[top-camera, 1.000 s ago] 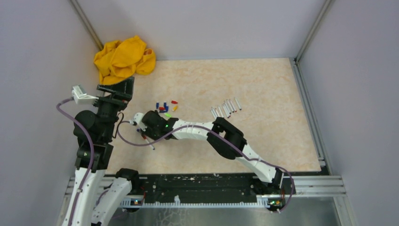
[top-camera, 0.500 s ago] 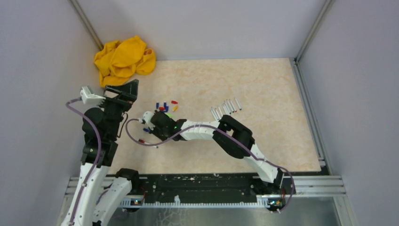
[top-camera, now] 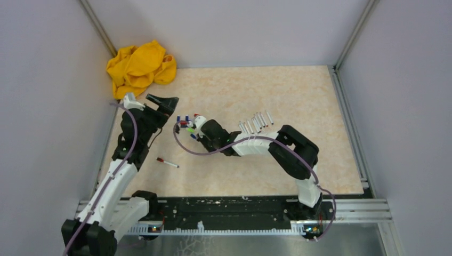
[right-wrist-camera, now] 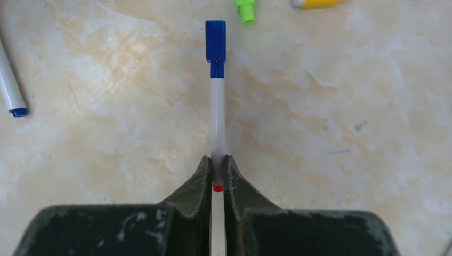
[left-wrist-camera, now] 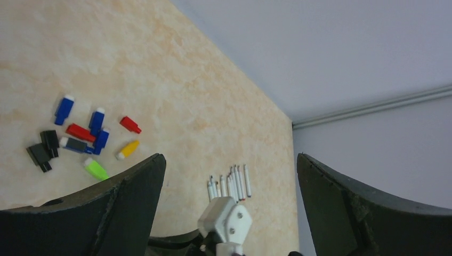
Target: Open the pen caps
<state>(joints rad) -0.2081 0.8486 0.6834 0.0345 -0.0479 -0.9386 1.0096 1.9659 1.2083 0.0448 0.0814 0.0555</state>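
Blue cap (right-wrist-camera: 215,40) on white marker (right-wrist-camera: 216,117) (red-banded) pinched in right gripper (right-wrist-camera: 217,162); left gripper (left-wrist-camera: 228,160) wide, empty.

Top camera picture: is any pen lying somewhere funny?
Yes. One pen with a red end lies alone near the left arm, well apart from the neat row of barrels and the loose caps.

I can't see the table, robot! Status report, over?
Left gripper open, empty. Right gripper shut on marker, blue cap still on. Loose green cap ahead, not touching. Over.
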